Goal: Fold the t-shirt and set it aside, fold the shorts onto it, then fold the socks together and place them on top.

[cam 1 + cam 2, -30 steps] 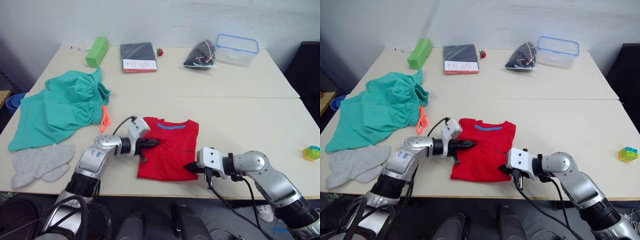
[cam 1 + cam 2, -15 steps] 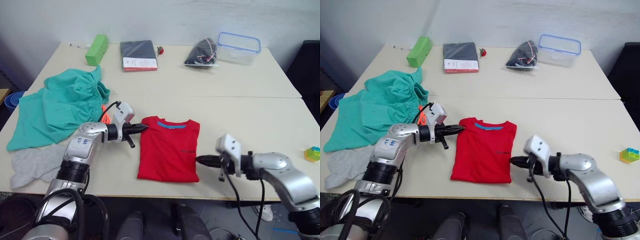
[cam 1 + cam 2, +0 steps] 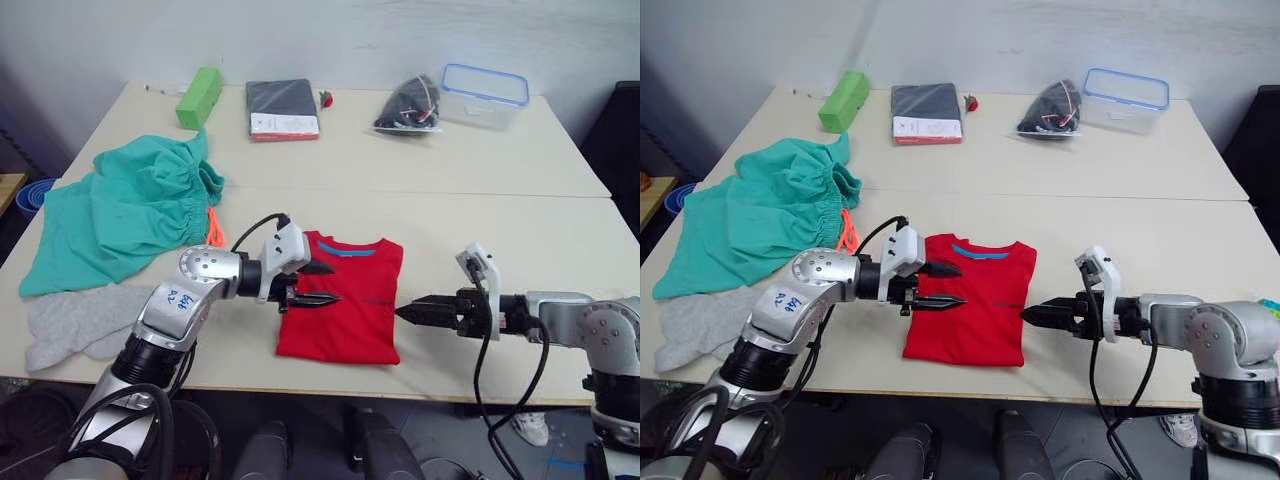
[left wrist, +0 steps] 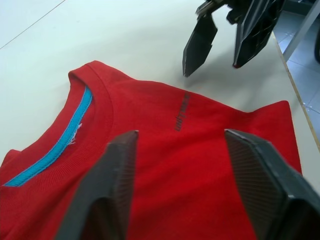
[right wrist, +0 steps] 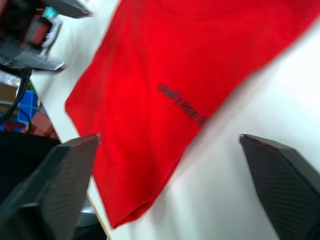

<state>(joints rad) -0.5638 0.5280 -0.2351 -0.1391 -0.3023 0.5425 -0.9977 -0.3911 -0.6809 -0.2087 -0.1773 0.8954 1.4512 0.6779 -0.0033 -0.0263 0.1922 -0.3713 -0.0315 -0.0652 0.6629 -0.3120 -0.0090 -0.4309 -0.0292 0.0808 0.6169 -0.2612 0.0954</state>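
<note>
The left gripper (image 3: 318, 283) hovers with jaws apart over the left edge of the folded t-shirt (image 3: 345, 310), which lies near the front of the pale bench (image 3: 500, 160). The right gripper (image 3: 412, 311), jaws spread, sits just beside the shirt's right edge. The shorts (image 3: 120, 215) and socks (image 3: 75, 320) lie at the left. A green block (image 3: 199, 97), dark packet (image 3: 283, 109), black bag (image 3: 408, 105) and clear box (image 3: 484, 94) line the far side by the wall.
</note>
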